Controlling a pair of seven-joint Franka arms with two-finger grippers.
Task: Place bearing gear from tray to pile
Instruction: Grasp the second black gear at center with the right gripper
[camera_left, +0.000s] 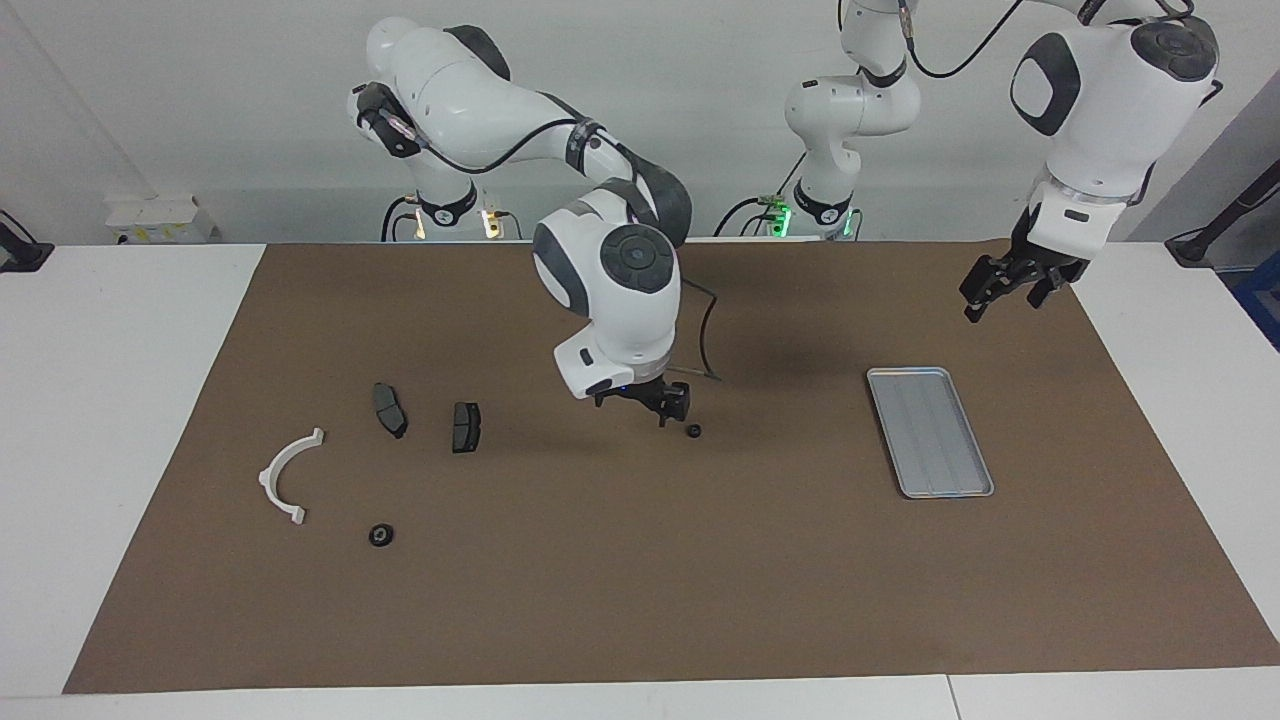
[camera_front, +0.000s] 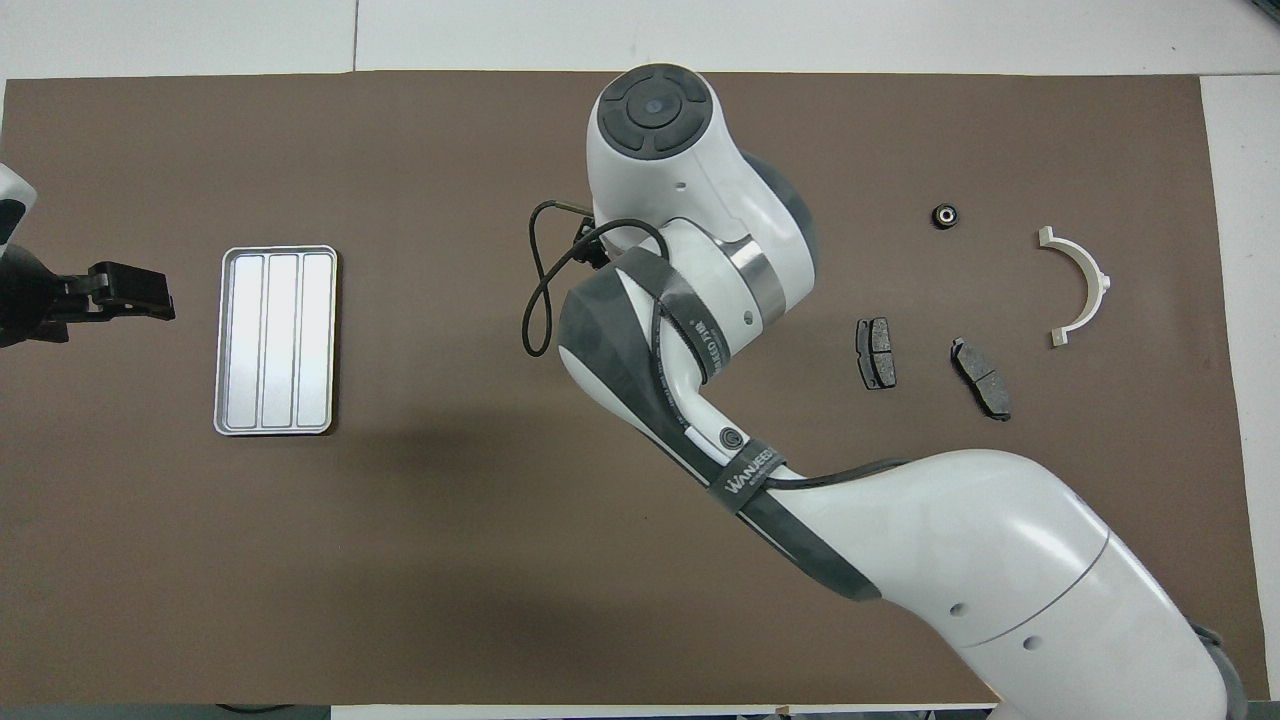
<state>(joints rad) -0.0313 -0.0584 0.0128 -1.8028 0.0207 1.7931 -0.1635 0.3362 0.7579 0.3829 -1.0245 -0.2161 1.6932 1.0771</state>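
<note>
Bearing gear (camera_left: 693, 431), small and black, lies on the brown mat (camera_left: 620, 600) near the middle of the bench (camera_left: 120, 400), well apart from the tray (camera_left: 930, 430), which sits toward the left arm's end. A second bearing gear (camera_left: 380, 535) rests toward the right arm's end, beside the pile: a white half-ring bracket (camera_left: 285, 475) and two dark brake pads (camera_left: 390, 410) nearer the robots than it. The right tool (camera_left: 665, 405) hangs low over the mat just beside the middle gear; whether it is wide or narrow I cannot tell. The left arm waits, its tool (camera_left: 1010, 285) raised over the mat's edge near the tray, spread wide and holding nothing. The mat covers most of the white bench; a plain white wall (camera_left: 200, 100) stands at the robots' backs, and green light glows at the left arm's base, amber at the right's.
</note>
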